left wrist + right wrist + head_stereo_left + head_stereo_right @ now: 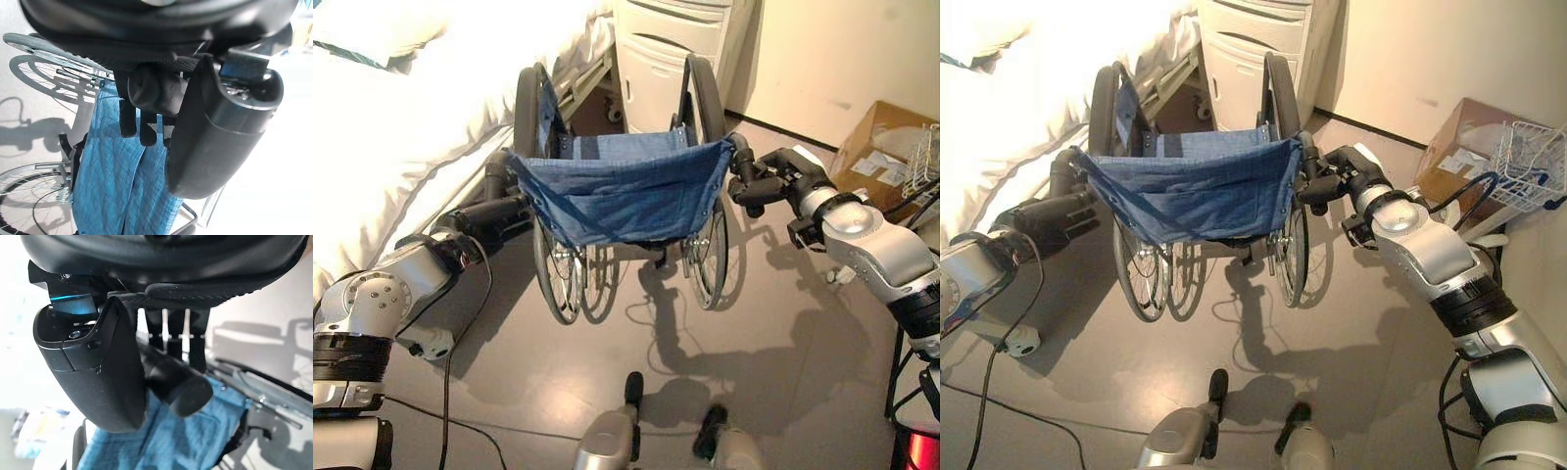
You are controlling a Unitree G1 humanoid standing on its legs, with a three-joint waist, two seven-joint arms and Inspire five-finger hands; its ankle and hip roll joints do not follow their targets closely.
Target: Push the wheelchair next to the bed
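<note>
Two push handles of wheelchair are gripped: left hand, right hand curled round; bed partly cut off.

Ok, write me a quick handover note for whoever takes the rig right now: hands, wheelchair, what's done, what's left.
Left hand: curled round the wheelchair's left black push handle.
Right hand: curled round the right black push handle.
The folding wheelchair with blue fabric backrest stands on the grey floor, facing away from the robot, its left wheel close beside the bed with white bedding. A white cabinet stands just ahead.
Done: both handles gripped, chair roughly alongside the bed.
Left: judge whether it needs a further nudge in, then let go.
</note>
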